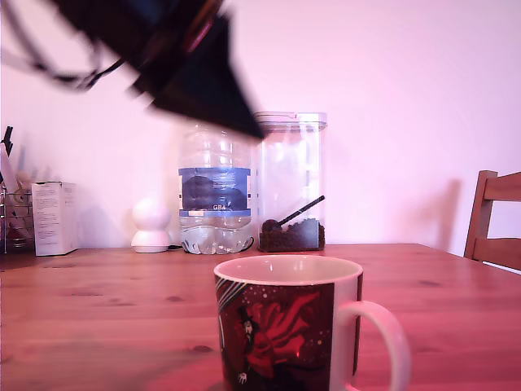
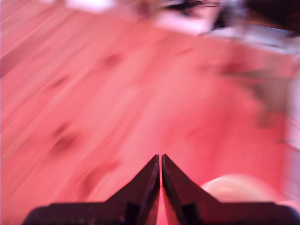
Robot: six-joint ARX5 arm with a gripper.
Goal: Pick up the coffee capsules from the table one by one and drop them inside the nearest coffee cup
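— Reddish-brown planks fill the exterior view: what stands on the table (image 1: pixel 98 301)?

— Nearest the camera, the coffee cup (image 1: pixel 286 326), dark wrap with a red figure, white rim, its handle toward the exterior view's right. Far back by the wall stand a clear water bottle (image 1: pixel 215 191) with a blue label and, just to its right, a clear lidded container (image 1: pixel 291 181) with dark grounds and a scoop at the bottom. Left of the bottle sits a small white rounded object (image 1: pixel 151 224), then a white box (image 1: pixel 55 217). A wooden chair (image 1: pixel 495 218) shows at the far right.

— And the arm?

— Blurred, dark, high in the upper left, its gripper (image 1: pixel 213 90) pointing down toward the right, well above the cup.

— Now the wrist view.

— Heavily smeared. The gripper (image 2: pixel 161 161) has its two dark fingers pressed together at the tips, nothing visible between them. Beyond lies blurred table (image 2: pixel 93 93), and a pale rounded shape, too blurred to name, shows beside the fingers.
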